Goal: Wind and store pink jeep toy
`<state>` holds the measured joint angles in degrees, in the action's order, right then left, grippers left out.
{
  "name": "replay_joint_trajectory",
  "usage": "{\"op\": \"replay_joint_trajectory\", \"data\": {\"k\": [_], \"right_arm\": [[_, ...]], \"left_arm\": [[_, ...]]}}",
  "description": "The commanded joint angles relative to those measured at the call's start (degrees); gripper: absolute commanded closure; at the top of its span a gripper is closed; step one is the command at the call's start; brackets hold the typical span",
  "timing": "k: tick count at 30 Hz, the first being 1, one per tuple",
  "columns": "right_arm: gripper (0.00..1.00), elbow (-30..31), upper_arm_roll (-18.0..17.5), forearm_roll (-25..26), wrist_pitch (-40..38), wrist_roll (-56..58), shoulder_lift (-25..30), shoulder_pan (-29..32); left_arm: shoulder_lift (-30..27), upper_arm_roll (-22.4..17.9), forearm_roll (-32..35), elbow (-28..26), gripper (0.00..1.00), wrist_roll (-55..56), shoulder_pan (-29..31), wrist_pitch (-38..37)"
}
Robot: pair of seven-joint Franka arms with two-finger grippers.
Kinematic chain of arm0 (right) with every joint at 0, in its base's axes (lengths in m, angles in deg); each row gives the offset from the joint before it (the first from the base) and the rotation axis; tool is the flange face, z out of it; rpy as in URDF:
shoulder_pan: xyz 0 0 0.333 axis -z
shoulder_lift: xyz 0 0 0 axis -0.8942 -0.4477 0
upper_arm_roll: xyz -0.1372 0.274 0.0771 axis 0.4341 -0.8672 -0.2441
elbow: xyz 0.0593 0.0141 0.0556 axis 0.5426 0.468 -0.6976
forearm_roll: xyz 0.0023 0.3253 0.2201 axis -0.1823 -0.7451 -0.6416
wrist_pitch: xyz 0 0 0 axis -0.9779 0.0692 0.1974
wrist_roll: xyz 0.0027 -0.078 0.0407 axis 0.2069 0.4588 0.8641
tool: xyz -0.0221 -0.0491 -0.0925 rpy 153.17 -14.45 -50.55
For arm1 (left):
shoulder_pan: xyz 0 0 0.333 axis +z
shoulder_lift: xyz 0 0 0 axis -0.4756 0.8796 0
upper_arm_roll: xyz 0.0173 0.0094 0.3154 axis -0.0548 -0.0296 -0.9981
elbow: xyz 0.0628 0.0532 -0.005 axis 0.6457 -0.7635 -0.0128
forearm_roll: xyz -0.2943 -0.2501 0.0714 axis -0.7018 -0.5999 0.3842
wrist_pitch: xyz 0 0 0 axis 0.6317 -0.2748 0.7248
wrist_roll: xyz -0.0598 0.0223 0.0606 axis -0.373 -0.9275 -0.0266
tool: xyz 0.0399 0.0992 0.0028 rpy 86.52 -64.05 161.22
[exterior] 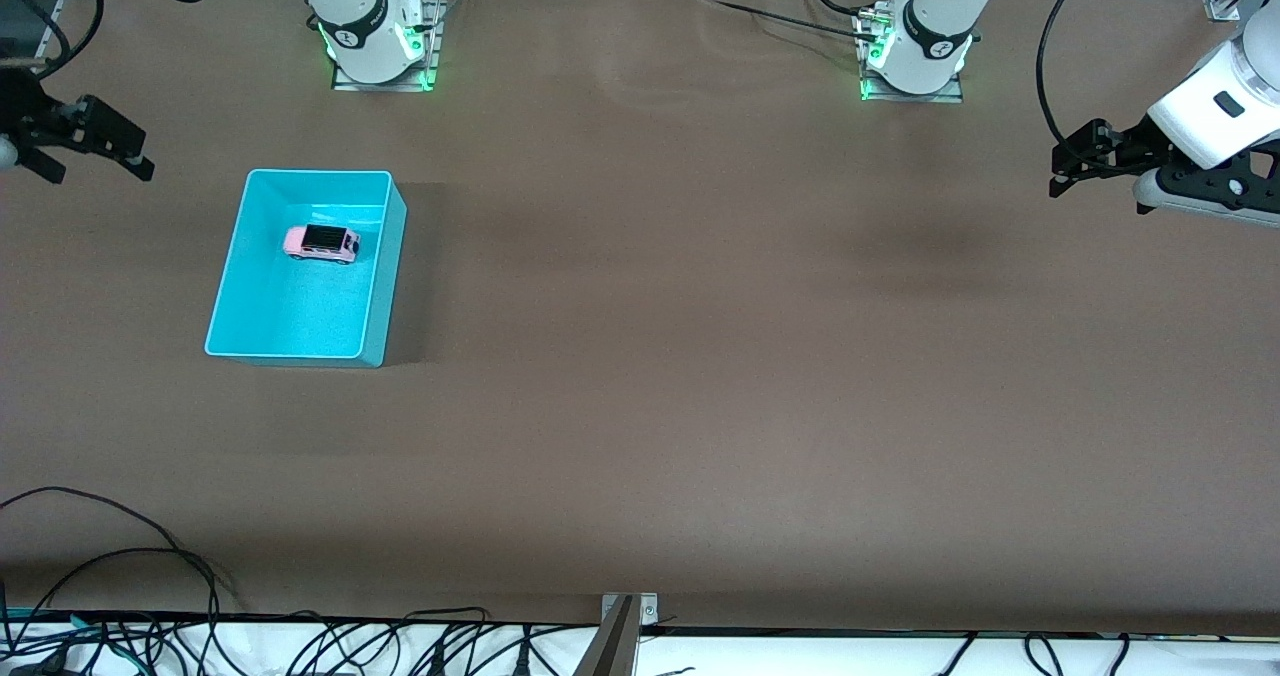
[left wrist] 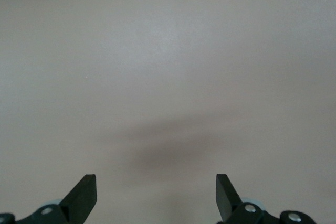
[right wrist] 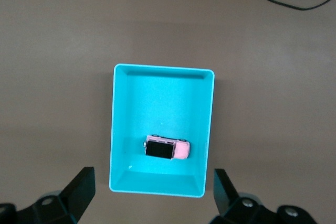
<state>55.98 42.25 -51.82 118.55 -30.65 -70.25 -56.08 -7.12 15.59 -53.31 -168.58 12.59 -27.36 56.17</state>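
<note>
The pink jeep toy (exterior: 322, 243), pale pink with a black roof, sits on its wheels inside the cyan bin (exterior: 388, 276), in the part of the bin farther from the front camera. It also shows in the right wrist view (right wrist: 168, 149), inside the bin (right wrist: 163, 68). My right gripper (exterior: 100, 168) is open and empty, up in the air off the right arm's end of the table, apart from the bin; its fingers (right wrist: 80, 187) frame the bin's near wall. My left gripper (exterior: 1062, 168) is open and empty, over bare table at the left arm's end (left wrist: 156, 192).
The brown table (exterior: 700, 356) is bare apart from the bin. The two arm bases (exterior: 375, 36) stand along its edge farthest from the front camera. Cables (exterior: 120, 576) lie along the edge nearest that camera.
</note>
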Motion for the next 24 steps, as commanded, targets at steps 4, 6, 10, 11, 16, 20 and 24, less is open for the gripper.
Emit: {"op": "replay_joint_trajectory", "data": {"k": [4,6,10,11,16,20,24], "right_arm": [[0.0,-7.3,-0.5,0.2,-1.1,0.1,-6.2,-0.3],[0.0,-7.3,-0.5,0.2,-1.2,0.1,-6.2,-0.3],[0.0,-7.3,-0.6,0.2,-1.5,0.1,-6.2,-0.4],[0.0,-7.3,-0.6,0.2,-1.9,0.1,-6.2,-0.4],[0.0,-7.3,-0.6,0.1,-2.1,0.1,-6.2,-0.4],[0.0,-7.3,-0.6,0.1,-2.2,0.1,-6.2,-0.4],[0.0,-7.2,-0.6,0.1,-2.2,0.1,-6.2,-0.4]], "left_arm": [[-0.6,0.2,0.8,-0.3,0.0,0.1,0.3,-0.3],[-0.6,0.2,0.8,-0.3,0.0,0.2,0.3,-0.3],[-0.6,0.2,0.8,-0.3,0.0,0.2,0.3,-0.3],[-0.6,0.2,0.8,-0.3,0.0,0.2,0.3,-0.3],[-0.6,0.2,0.8,-0.3,0.0,0.2,0.2,-0.3],[-0.6,0.3,0.8,-0.3,0.0,0.2,0.2,-0.3],[-0.6,0.3,0.8,-0.3,0.0,0.1,0.2,-0.3]]}}
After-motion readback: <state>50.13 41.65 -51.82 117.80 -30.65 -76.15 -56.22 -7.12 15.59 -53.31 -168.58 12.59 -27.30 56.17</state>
